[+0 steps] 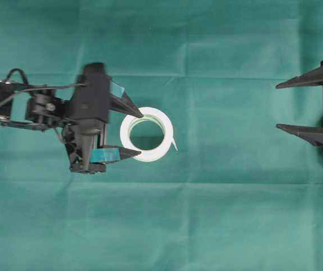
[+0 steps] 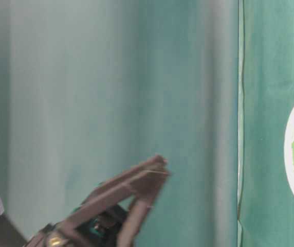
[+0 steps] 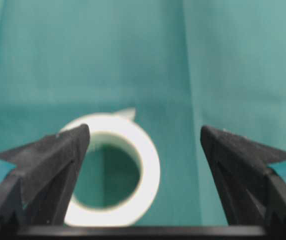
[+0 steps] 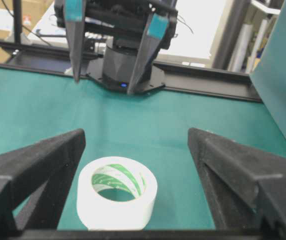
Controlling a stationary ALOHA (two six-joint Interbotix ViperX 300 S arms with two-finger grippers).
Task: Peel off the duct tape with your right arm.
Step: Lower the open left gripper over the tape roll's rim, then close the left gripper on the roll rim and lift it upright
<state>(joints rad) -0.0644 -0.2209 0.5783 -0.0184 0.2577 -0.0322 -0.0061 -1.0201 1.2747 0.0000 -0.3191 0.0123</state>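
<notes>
The duct tape is a white roll lying flat on the green cloth near the middle, with a short loose strip end sticking out on its right side. My left gripper, the one with teal patches, hangs open over the roll's left half, one fingertip to either side of the ring. The left wrist view has the tape below and between the spread fingers of the left gripper. My right gripper stands open at the right edge, well away from the roll. Seen from the right gripper, the tape lies ahead, untouched.
Green cloth with shallow fold lines covers the whole table. In the right wrist view the left gripper hangs above the cloth before its black base and a black rail. A green backdrop rises at the right.
</notes>
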